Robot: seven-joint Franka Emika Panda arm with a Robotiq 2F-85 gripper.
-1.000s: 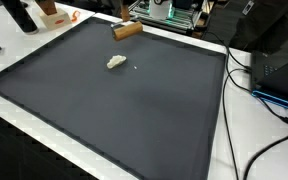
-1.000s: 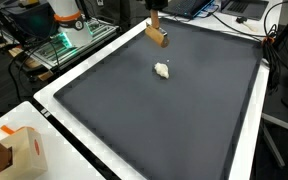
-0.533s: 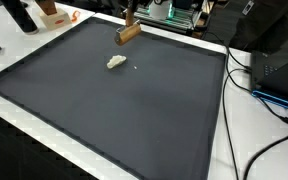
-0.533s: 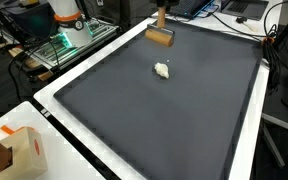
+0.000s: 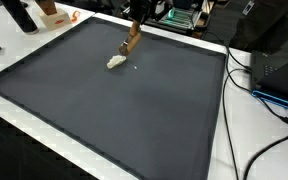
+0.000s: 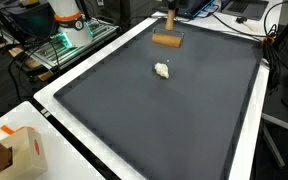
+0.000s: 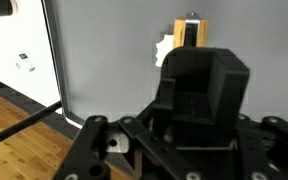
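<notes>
A dark mat [image 5: 134,110] covers the desk [image 6: 46,97]. Near its far edge the gripper [image 6: 170,20] is clenched on a wooden roller [image 6: 167,40], close to a white crumpled scrap [image 6: 162,70]. The roller looks light and stiff, best pinched across its narrow sides. The wrist camera's housing hides the contact, and the exterior views crop the gripper.

The gripper [image 7: 191,40] is mostly matt black. In the wrist view its housing [image 7: 199,90] is blocky and angular, and linkage arms [image 7: 89,150] spread out at 5 and 7 o'clock, with a small pale round part [image 7: 114,145] at 7 o'clock.
</notes>
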